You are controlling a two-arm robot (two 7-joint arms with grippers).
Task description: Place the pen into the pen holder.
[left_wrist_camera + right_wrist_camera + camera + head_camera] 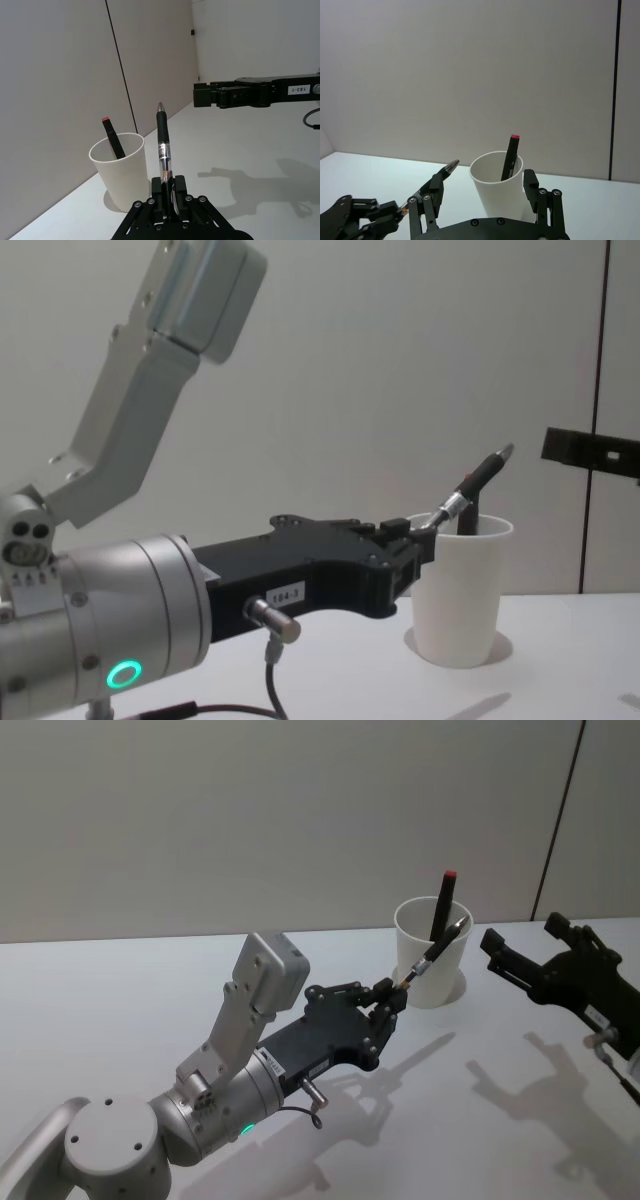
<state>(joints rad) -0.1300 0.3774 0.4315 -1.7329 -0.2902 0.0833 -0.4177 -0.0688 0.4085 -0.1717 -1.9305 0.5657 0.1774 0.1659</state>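
Jaws of the left gripper [392, 995] are clamped on the lower part of the pen's [432, 952] clear barrel. The black grip and metal tip project beyond them, slanting upward and away from the robot. The pen is held in the air just beside the pen holder [445, 982], on its outside. In the left wrist view a narrow gap separates the barrel from the cup wall, and the tip stands higher than the rolled rim. From the chest the tip appears above the rim, and from the head it overlaps the cup's mouth. The wrist views, however, place it short of the opening.

The pen holder is a white paper cup standing upright on the white worktop [120, 1010]. It is close to the far edge and toward the right side. A black marker [442, 905] with a red end leans inside it, rising well above the rim.

The left arm's grey links reach in from the near left corner and cross the worktop diagonally toward the cup.

The right gripper [200, 95] hangs over the right side of the worktop, apart from the cup, with its jaws spread and nothing between them. Its own camera looks between the two fingers at the cup.
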